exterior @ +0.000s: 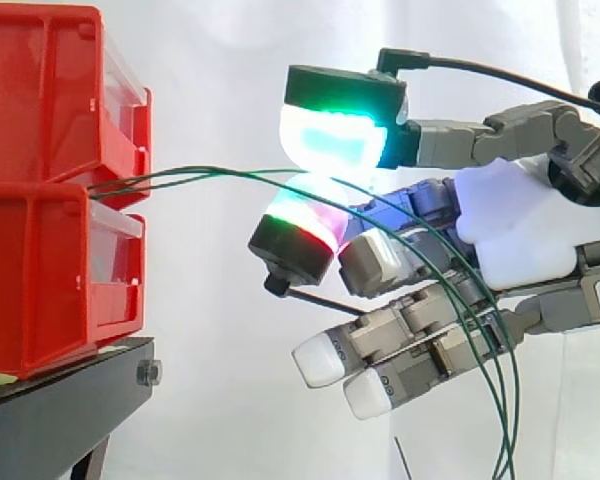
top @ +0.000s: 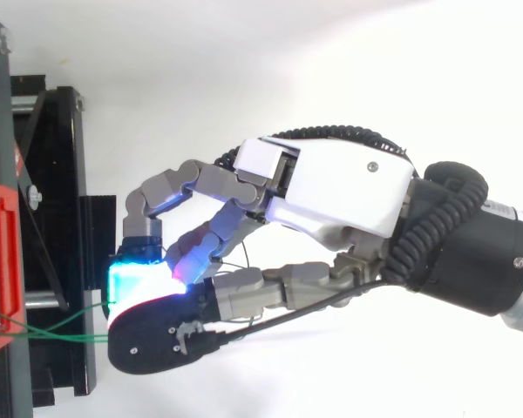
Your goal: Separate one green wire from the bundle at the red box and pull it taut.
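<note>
Two stacked red bins point(exterior: 50, 190) stand at the left on a black stand point(exterior: 70, 400). Thin green wires point(exterior: 200, 177) come out between the bins and run right toward my hand point(exterior: 520, 220). Two glowing pads point(exterior: 335, 135) are closed together on one green wire a short way from the bins. That wire runs almost level from the bins to the pinch. The other green wires point(exterior: 500, 400) arc past the lower, partly curled fingers and hang down to the bottom right. From above, the hand point(top: 349, 187) reaches left toward the red bin point(top: 0, 270), with the wires point(top: 61, 329) crossing the gap.
A white curtain is behind everything. The black stand point(top: 61, 261) and its frame sit just left of the fingertips in the top view. Open space lies below and to the right of the bins in the side view.
</note>
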